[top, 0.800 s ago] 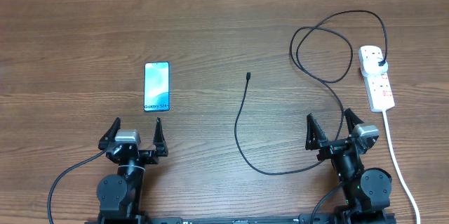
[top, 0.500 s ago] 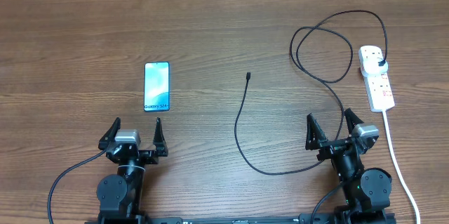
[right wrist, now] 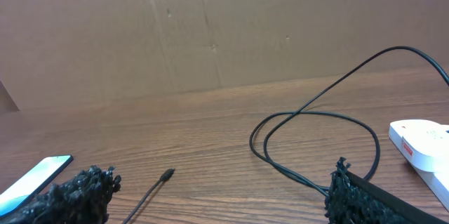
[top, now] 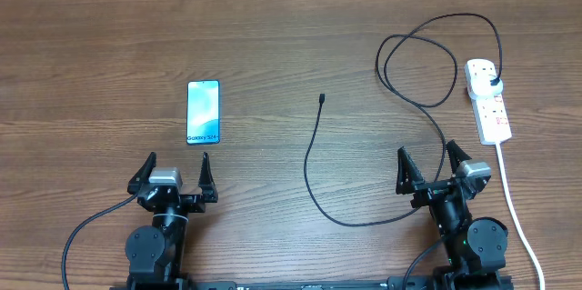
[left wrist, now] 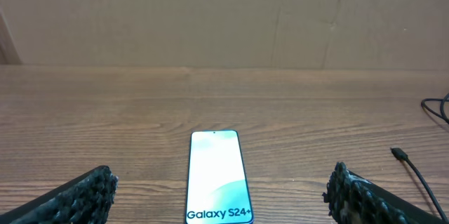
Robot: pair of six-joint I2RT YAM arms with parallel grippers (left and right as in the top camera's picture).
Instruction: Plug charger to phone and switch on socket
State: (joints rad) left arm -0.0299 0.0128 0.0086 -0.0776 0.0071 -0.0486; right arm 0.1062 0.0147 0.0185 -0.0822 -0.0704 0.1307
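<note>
The phone [top: 203, 112] lies flat on the wooden table, screen lit blue-teal; the left wrist view has it [left wrist: 218, 175] straight ahead between the fingers. The charger's thin black cable [top: 314, 163] runs from its free connector tip [top: 322, 99] in a long curve and loops to a black plug [top: 492, 79] seated in the white socket [top: 488, 100] at the right. Its tip [right wrist: 167, 175] and loop show in the right wrist view, with the socket's end [right wrist: 421, 143]. My left gripper [top: 173, 169] stands open just short of the phone. My right gripper [top: 429, 165] stands open, empty, cable near its fingers.
A thick white cord [top: 514, 201] runs from the socket toward the table's front right edge, past my right arm. A cardboard wall [left wrist: 224, 17] stands behind the table's far edge.
</note>
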